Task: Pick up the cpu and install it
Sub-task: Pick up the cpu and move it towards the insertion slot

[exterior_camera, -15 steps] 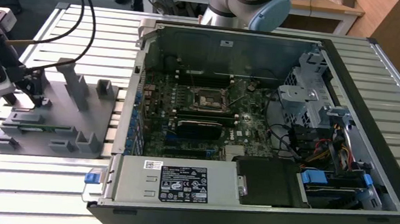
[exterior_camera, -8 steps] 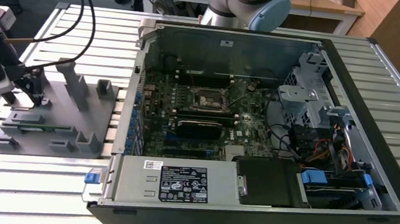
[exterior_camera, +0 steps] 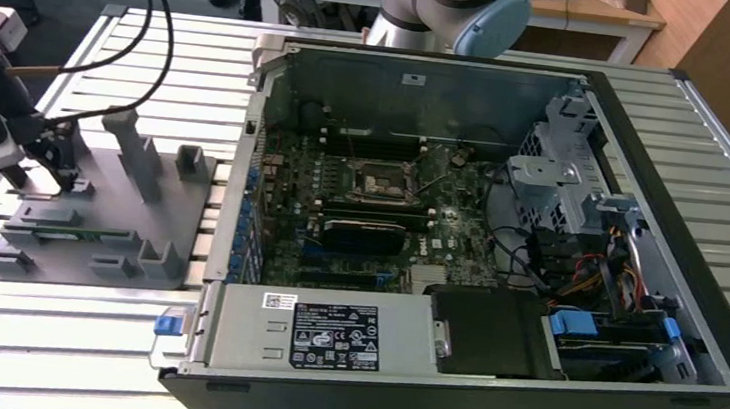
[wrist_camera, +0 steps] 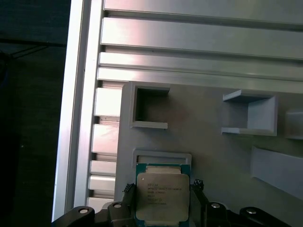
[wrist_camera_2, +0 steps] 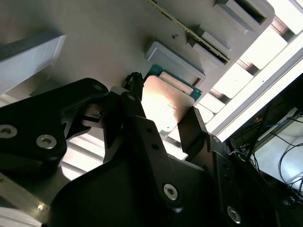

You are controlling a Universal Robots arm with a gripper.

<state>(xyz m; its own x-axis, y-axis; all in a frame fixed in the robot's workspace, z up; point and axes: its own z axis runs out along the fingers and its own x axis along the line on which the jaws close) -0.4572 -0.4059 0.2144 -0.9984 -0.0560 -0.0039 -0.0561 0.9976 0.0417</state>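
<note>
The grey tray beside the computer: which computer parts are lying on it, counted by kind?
cpu: 0
memory stick: 1
Total: 1 part on the grey tray

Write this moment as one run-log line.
stage: pick | gripper: at cpu | cpu: held in gripper above grey fixture, outside computer case | installed: no

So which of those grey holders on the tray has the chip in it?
None of them: the gripper holds the cpu above the shallow framed holder closest to it. The two box-shaped holders farther off show nothing inside.
</note>
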